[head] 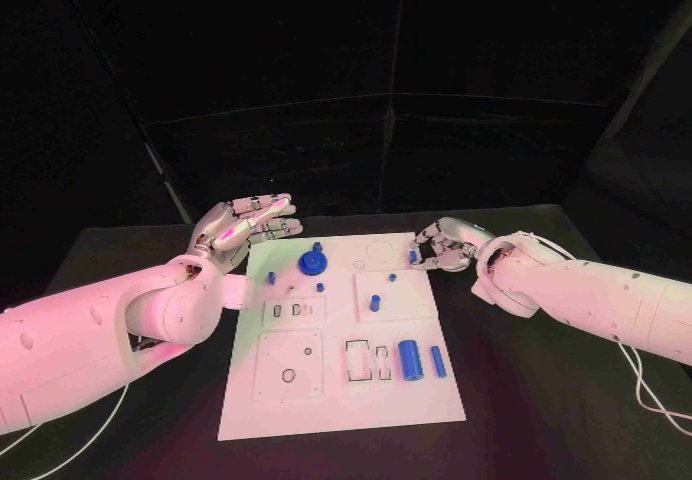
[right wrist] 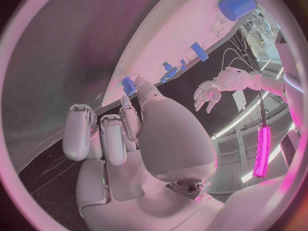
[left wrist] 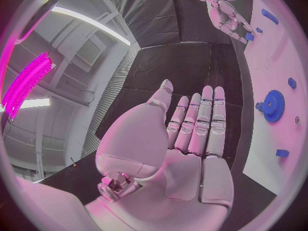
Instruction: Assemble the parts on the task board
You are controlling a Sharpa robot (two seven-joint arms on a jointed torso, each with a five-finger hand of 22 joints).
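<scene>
The white task board (head: 335,400) lies in the middle of the black table. A blue gear (head: 312,262) stands near its far edge, and a thick blue cylinder (head: 410,359) and a thin blue rod (head: 438,362) lie nearer me. Short blue pegs (head: 375,301) stand mid-board. My left hand (head: 242,228) hovers open at the board's far left corner, fingers straight (left wrist: 199,123), with the gear (left wrist: 274,105) beside it. My right hand (head: 447,245) is at the board's far right edge, its fingers curled and reaching for a small blue part (head: 413,257) (right wrist: 129,84).
A small blue block (head: 271,276) lies left of the gear. Recessed slots (head: 365,360) and a square plate with holes (head: 289,365) mark the board's near half. Black table (head: 548,400) surrounds the board, with dark curtains behind.
</scene>
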